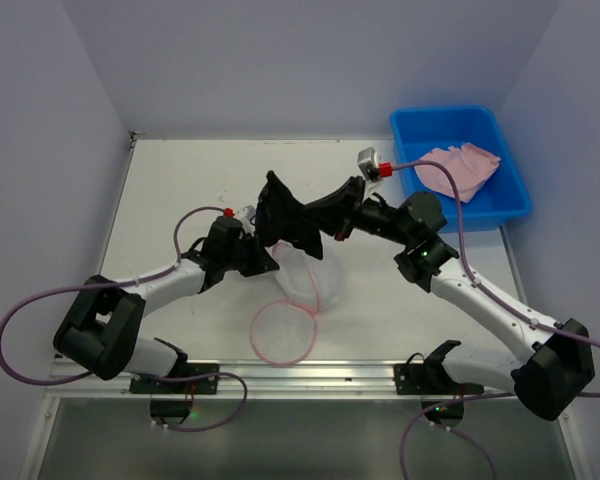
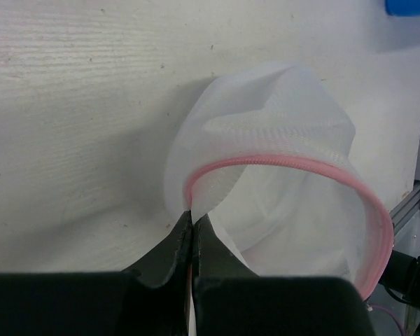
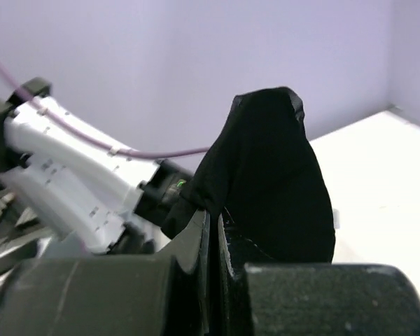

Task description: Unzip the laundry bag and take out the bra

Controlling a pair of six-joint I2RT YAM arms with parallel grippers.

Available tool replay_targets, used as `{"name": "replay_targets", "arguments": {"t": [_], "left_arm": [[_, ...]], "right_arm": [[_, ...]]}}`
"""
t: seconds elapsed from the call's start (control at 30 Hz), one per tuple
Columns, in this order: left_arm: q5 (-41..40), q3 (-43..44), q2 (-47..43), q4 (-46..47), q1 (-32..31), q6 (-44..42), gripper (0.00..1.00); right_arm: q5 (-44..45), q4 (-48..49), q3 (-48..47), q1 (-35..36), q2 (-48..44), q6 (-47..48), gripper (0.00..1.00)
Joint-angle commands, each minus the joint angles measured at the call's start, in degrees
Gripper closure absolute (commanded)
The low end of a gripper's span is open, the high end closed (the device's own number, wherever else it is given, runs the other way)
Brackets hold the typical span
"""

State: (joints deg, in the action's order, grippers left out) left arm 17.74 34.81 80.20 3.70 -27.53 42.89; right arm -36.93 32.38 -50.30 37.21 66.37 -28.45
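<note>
Top view: laundry bag [image 1: 302, 275] sits mid-table, mouth open toward the near edge. Left gripper [image 1: 263, 258] is at its left flank, right gripper [image 1: 315, 225] just past its far end. Bra [image 1: 462, 168] is in the right gripper, above the bag.
Left wrist: jaws pinched on the pink rim [image 2: 280, 162].
Right wrist: jaws clamped on black cloth [image 3: 273, 182].

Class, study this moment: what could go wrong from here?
1. The left fingers pinch only the thin pink rim of the laundry bag; the mesh might slip out.
2. The right fingers hold the black garment by one edge, close to the left arm; it might drop or snag there.
</note>
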Motion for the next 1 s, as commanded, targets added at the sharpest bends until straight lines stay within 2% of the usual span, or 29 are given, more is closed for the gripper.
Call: {"name": "replay_targets", "arguments": {"t": [0.0,0.03,0.07,0.1,0.13,0.23,0.4,0.57,0.77,0.83,0.87,0.93,0.97], "left_arm": [[-3.23,0.35,-1.8,-3.08,-0.24,-0.09,1.0],[-3.84,0.35,-1.89,-3.52,-0.33,-0.09,1.0],[-4.98,0.44,-2.07,-3.62,-0.33,-0.18,1.0],[-5.43,0.44,-2.16,-5.71,-0.33,-0.27,1.0],[-5.87,0.61,-2.16,-6.25,-0.25,-0.27,1.0],[-7.1,1.05,-2.42,-7.31,-0.24,-0.79,1.0],[-7.63,2.1,-1.81,-7.4,-0.16,-1.67,1.0],[-7.8,4.38,-0.67,-6.87,-0.24,-2.81,1.0],[-7.1,8.78,3.19,-6.96,-0.16,-6.32,1.0],[-7.01,10.45,4.34,-6.35,-0.16,-6.86,1.0],[-6.67,10.8,5.74,-5.47,-0.07,-7.38,1.0],[-6.23,13.0,7.41,-5.29,0.02,-8.0,0.91],[-5.44,13.88,8.82,-5.37,0.19,-8.7,0.81]], "right_arm": [[6.59,1.14,-8.11,-4.76,-0.19,2.14,1.0],[8.69,-7.68,-10.14,-5.56,-0.71,4.52,1.0],[11.76,-11.86,-11.73,-6.27,-0.89,6.98,1.0],[18.93,-15.99,-14.36,-8.19,-0.98,11.35,1.0],[22.39,-22.56,-15.43,-9.43,-0.8,12.96,1.0],[32.6,-30.59,-16.93,-16.98,0.07,16.93,1.0],[41.49,-34.48,-15.62,-32.34,3.41,19.13,1.0],[50.79,-35.72,-17.19,-40.1,10.96,19.74,1.0],[49.33,-38.35,-24.3,-41.96,26.34,20.54,1.0],[47.57,-42.98,-28.96,-41.96,31.94,19.58,1.0],[46.78,-44.76,-30.37,-41.96,33.29,19.05,0.96],[44.93,-46.62,-31.52,-41.87,33.39,17.55,0.82],[44.06,-46.36,-30.91,-41.78,32.34,17.29,0.74]]}}
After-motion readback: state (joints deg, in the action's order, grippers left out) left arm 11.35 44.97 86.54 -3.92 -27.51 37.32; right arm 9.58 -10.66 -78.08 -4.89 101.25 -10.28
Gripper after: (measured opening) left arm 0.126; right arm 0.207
